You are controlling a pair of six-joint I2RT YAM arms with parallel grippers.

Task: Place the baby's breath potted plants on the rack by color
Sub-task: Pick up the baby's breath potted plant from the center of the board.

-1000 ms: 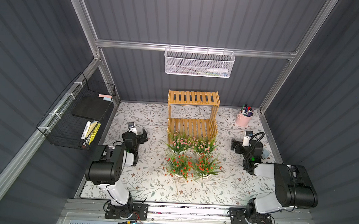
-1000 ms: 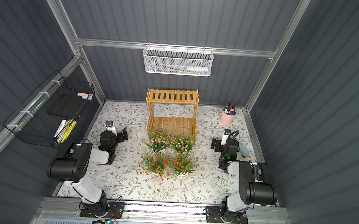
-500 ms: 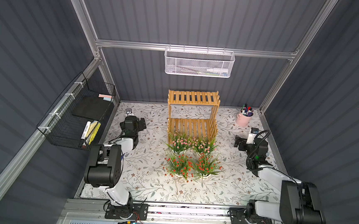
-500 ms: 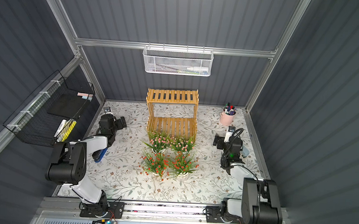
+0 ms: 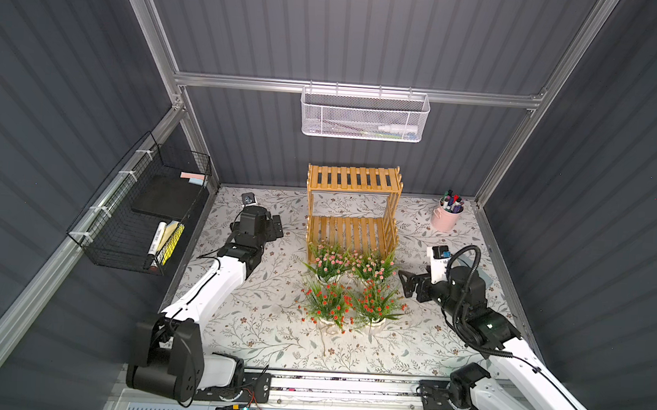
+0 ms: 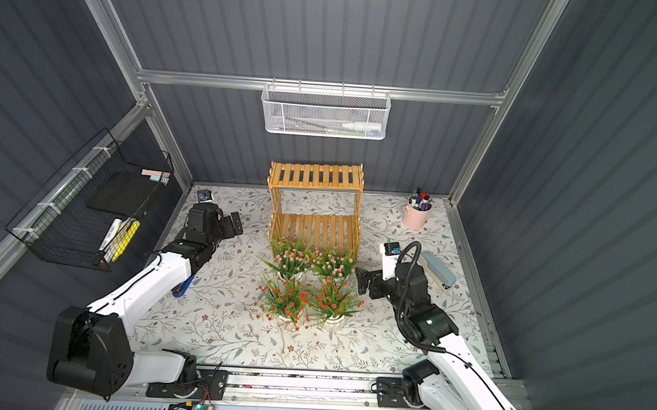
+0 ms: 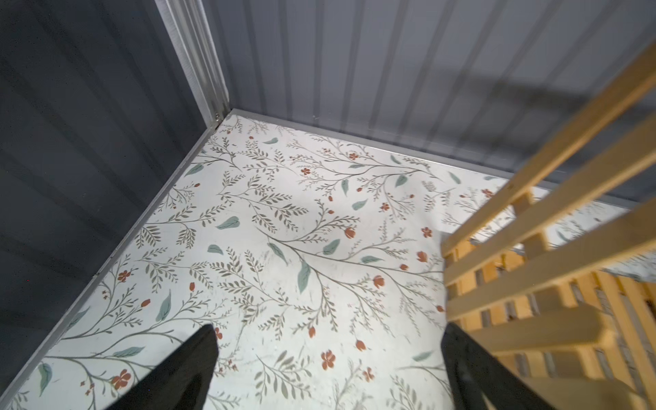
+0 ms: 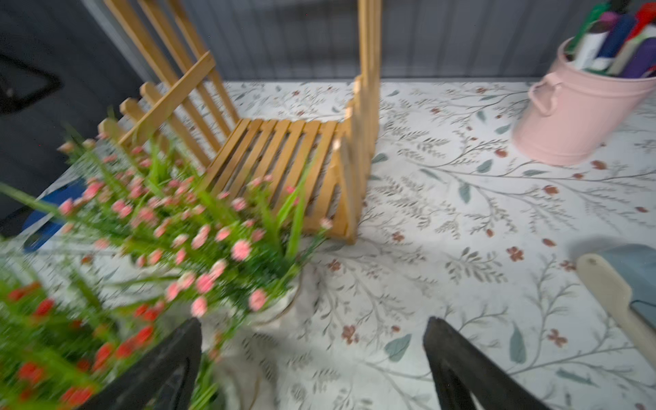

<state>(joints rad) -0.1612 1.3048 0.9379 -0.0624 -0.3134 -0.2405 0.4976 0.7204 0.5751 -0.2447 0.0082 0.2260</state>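
Observation:
Four baby's breath potted plants stand in a square in front of the rack [image 5: 353, 199]. Two are pink [image 5: 329, 259] [image 5: 372, 265] and two are red [image 5: 328, 304] [image 5: 377, 302]. Both shelves of the rack [image 6: 313, 228] are bare. My left gripper [image 5: 277, 229] is open over the mat, left of the rack's lower shelf [image 7: 553, 248], with nothing between its fingers [image 7: 198, 355]. My right gripper [image 5: 406, 284] is open just right of the plants. In the right wrist view the right-hand pink plant [image 8: 198, 227] and a red plant [image 8: 53, 337] lie close ahead.
A pink cup of markers [image 5: 447, 216] stands at the back right. A blue-grey stapler [image 6: 439, 270] lies behind my right arm. A blue object [image 6: 180, 288] lies under my left arm. A black wire basket [image 5: 140, 216] hangs on the left wall and a white mesh basket [image 5: 365, 115] on the back wall.
Both arms have unfolded. The left gripper moved back and up beside the rack. The right gripper swung left, close to the plants.

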